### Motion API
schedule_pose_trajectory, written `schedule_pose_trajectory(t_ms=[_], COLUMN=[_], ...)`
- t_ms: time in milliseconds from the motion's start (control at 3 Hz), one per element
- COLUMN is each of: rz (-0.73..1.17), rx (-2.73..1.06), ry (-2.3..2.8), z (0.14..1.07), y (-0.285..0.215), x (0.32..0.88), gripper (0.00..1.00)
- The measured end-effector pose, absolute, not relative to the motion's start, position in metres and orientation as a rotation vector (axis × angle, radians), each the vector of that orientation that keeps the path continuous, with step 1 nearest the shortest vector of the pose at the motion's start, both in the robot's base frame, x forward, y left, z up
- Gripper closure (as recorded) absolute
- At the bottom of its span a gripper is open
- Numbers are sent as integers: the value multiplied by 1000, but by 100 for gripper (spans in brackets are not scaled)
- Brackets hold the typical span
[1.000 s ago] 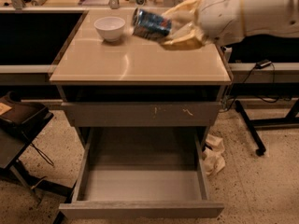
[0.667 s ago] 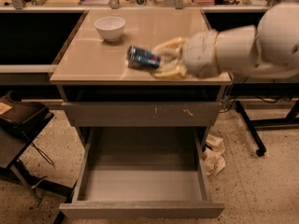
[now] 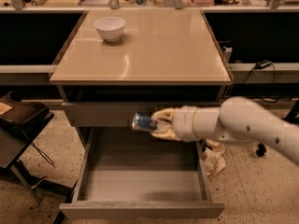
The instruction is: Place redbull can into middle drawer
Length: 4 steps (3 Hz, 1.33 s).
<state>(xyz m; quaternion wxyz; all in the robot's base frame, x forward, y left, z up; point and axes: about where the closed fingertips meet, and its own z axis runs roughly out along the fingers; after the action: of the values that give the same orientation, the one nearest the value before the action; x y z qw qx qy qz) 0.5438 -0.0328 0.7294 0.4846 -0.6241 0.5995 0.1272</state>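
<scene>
In the camera view, the gripper (image 3: 157, 123) hung in front of the cabinet, level with the closed upper drawer front (image 3: 98, 114). It reached in from the right on the end of the white arm (image 3: 243, 125). Its pale fingers (image 3: 164, 130) were clamped around the redbull can (image 3: 143, 122). The can lay on its side in the air, with one shiny end pointing left, away from the wrist. As far as could be seen, it touched nothing but the fingers.

Directly below the gripper, the middle drawer (image 3: 140, 210) stood open toward the camera, showing its low side walls and smooth grey floor. The can was held over the rear part of that drawer, closer to the cabinet than to the drawer's front panel. It was above the tops of the side walls, so it was not yet inside.

Above and behind the gripper spread the tan cabinet top (image 3: 154, 55). The white bowl (image 3: 110, 28) stood upright there, up and to the left of the gripper and well apart from it, near the far left corner. Below and to the right of the gripper, just beside the drawer's right wall, some crumpled pale paper (image 3: 214, 158) lay on the speckled floor (image 3: 252, 190). Far to the gripper's left stood a dark piece of furniture (image 3: 18, 118), low beside the cabinet.
</scene>
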Motion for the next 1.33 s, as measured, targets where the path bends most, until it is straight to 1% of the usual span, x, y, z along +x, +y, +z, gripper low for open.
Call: schedule_pose_trajectory(t_ms=[333, 667, 1000, 1333], rz=[259, 208, 209, 288], rx=[-1534, -1512, -1513, -1535], ry=[1666, 1727, 1725, 1736], z=[623, 597, 598, 564], y=[-58, -73, -73, -61], x=[522, 513, 514, 518], gripper=[100, 100, 100, 100])
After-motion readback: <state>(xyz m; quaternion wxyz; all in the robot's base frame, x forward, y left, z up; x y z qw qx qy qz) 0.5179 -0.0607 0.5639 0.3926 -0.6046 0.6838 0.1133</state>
